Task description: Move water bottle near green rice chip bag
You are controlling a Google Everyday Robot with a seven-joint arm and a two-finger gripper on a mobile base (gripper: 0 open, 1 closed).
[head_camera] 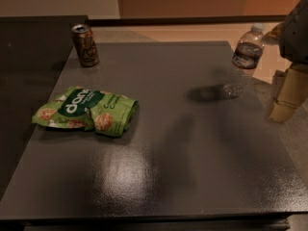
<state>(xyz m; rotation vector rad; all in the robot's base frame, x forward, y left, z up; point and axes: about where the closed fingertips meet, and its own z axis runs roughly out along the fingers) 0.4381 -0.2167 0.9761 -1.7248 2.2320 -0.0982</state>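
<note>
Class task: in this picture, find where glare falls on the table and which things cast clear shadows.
Camera view: a pale glare patch lies on the table near its front middle; a dark shadow sits just left of the water bottle; a thin one edges the green rice chip bag; the gripper is at the picture's right edge.

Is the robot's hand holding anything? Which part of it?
Nothing, it seems: the gripper hangs beside the water bottle, with a gap between them.

water bottle (244,57) upright | pincer (284,104) beside, right | green rice chip bag (86,112) left
</note>
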